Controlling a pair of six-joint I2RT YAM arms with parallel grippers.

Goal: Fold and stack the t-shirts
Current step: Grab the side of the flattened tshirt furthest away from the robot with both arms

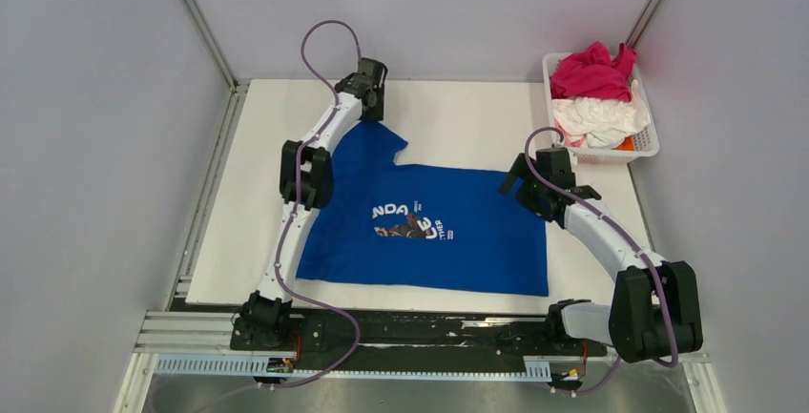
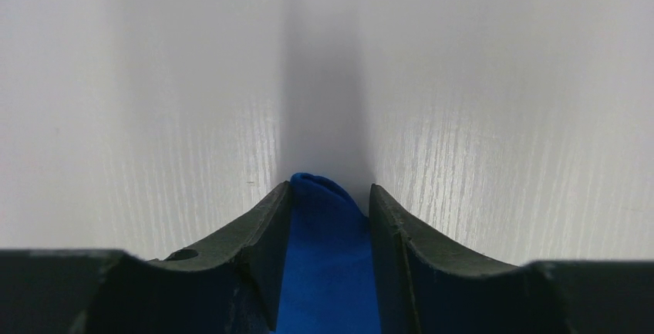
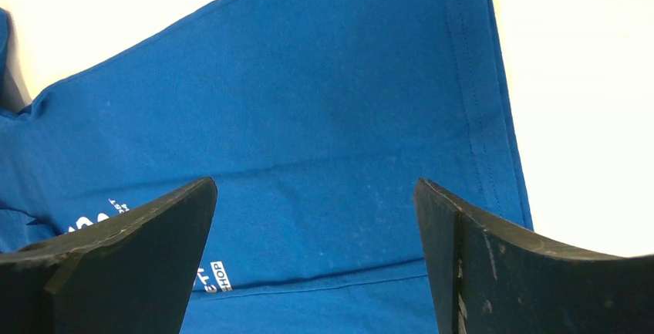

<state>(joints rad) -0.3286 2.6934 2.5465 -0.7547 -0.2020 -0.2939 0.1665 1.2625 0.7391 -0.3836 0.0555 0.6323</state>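
Sitting between closing left jaws is blue t-shirt (image 2: 328, 272).

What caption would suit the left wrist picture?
Left fingers close in on the blue t-shirt over the white table.

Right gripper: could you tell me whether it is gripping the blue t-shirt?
No; the right gripper hangs open, fingers wide apart above the blue t-shirt.

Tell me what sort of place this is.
Likely a robotics lab cell, not a home: bare grey walls box in a white table, with a metal mounting rail along its near edge.
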